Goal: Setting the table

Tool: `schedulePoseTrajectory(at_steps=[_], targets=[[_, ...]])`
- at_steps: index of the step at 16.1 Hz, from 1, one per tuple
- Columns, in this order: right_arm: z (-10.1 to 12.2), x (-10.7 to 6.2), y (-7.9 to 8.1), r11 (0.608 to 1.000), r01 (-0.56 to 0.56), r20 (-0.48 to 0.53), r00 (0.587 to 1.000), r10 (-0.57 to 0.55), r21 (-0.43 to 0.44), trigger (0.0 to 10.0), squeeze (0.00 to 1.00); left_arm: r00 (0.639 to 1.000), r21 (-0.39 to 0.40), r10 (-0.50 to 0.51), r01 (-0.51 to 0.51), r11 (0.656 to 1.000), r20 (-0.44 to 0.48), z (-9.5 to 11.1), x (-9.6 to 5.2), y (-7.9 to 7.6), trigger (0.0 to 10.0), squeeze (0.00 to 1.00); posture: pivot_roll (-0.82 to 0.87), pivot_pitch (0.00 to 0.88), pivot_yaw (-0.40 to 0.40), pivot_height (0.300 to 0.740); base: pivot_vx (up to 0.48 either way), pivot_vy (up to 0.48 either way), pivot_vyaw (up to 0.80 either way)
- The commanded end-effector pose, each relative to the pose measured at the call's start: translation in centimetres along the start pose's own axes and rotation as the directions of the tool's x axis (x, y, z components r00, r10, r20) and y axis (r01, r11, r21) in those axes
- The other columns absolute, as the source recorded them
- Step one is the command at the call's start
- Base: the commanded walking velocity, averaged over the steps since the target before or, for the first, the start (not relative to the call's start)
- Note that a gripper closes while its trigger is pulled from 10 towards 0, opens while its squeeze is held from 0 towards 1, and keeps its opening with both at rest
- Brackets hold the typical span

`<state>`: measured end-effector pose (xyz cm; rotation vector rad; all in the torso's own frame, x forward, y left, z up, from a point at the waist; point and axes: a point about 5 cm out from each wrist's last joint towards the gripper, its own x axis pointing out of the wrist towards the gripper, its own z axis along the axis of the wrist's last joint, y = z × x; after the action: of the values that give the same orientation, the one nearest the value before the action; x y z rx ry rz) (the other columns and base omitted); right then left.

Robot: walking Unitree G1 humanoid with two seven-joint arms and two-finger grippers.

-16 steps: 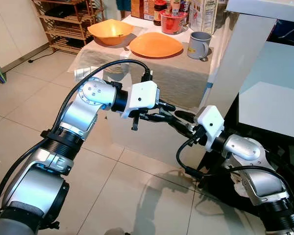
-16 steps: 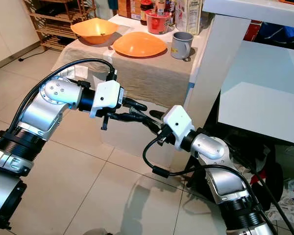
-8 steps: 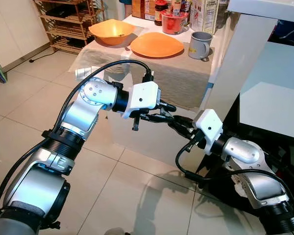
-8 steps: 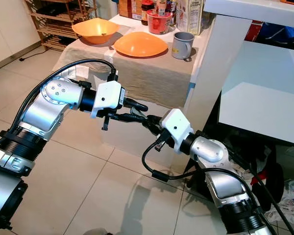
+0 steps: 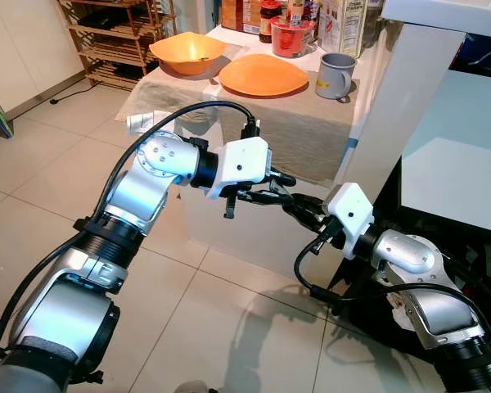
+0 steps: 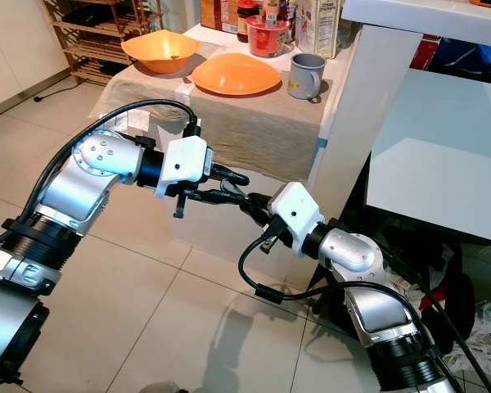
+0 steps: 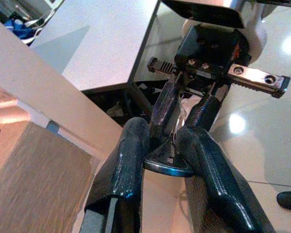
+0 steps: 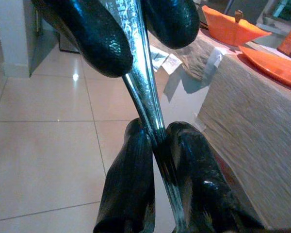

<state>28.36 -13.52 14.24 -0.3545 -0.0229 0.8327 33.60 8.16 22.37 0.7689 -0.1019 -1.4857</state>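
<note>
My two grippers meet in mid-air in front of the cloth-covered table (image 5: 254,131). A thin silver utensil (image 8: 144,90) with a patterned handle runs between them. My right gripper (image 5: 295,206) is shut on its handle, with both fingers (image 8: 131,179) pressed against it. My left gripper (image 5: 283,189) is closed around the other end (image 7: 168,168), one finger (image 7: 128,160) on each side. On the table stand an orange bowl (image 5: 190,51), an orange plate (image 5: 262,74) and a grey mug (image 5: 334,75).
Jars, a red container (image 5: 290,37) and cartons crowd the table's back edge. A white counter post (image 5: 393,106) rises right of the table, with a white panel (image 5: 454,172) beyond. A wooden shelf rack (image 5: 114,41) stands far left. Tiled floor lies below the arms.
My right arm has slid a little down and toward the left gripper, so the two grippers overlap more on the utensil. The left arm has hardly moved.
</note>
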Motion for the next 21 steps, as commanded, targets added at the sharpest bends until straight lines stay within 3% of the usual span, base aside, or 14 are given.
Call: schedulePoseTrajectory(at_steps=[1,4,5,6,7,17,21], targets=[[0.4,-0.1,-0.4,1.0,0.017,0.03,0.999,-0.018,0.024,0.0,0.0,0.994,0.027,0.094,-0.093,0.995,-0.064,-0.2,-0.6,1.0,10.0,0.0,0.04,0.019,-0.017,0.74,0.0,0.0,0.0],[0.4,-0.1,-0.4,1.0,0.017,0.03,0.999,-0.018,0.023,0.0,0.0,0.991,0.033,0.118,-0.116,0.993,-0.06,-0.2,-0.5,1.2,10.0,0.0,0.04,0.022,-0.017,0.74,0.0,0.0,0.0],[0.5,-0.1,-0.4,1.0,0.019,0.03,0.999,-0.019,0.023,0.0,0.0,0.99,0.025,0.128,-0.127,0.992,-0.052,-0.1,-0.5,1.3,10.0,0.67,0.04,0.023,-0.018,0.74,0.0,0.0,0.0],[0.5,-0.1,-0.4,1.0,0.019,0.03,0.999,-0.019,0.022,0.0,0.0,0.99,0.026,0.131,-0.13,0.991,-0.052,-0.1,-0.5,1.3,10.0,0.67,0.04,0.023,-0.018,0.74,0.0,0.0,0.0],[0.4,-0.1,-0.5,1.0,0.019,0.029,0.999,-0.02,0.022,0.0,0.0,0.989,0.021,0.139,-0.138,0.99,-0.047,0.0,-0.4,1.4,10.0,1.0,0.04,0.023,-0.019,0.74,0.0,0.0,0.0],[0.3,-0.2,-0.5,0.999,0.024,0.021,0.999,-0.024,0.022,0.0,0.0,0.977,-0.011,0.21,-0.211,0.978,-0.033,0.0,-0.6,2.1,10.0,1.0,0.04,0.029,-0.022,0.74,0.0,0.0,0.0],[0.0,-0.4,-0.4,0.999,0.046,0.015,0.999,-0.046,0.028,0.0,0.0,0.937,-0.057,0.349,-0.35,0.935,-0.035,-0.3,-2.8,3.4,10.0,1.0,0.04,0.031,-0.024,0.74,0.0,0.0,0.0]])
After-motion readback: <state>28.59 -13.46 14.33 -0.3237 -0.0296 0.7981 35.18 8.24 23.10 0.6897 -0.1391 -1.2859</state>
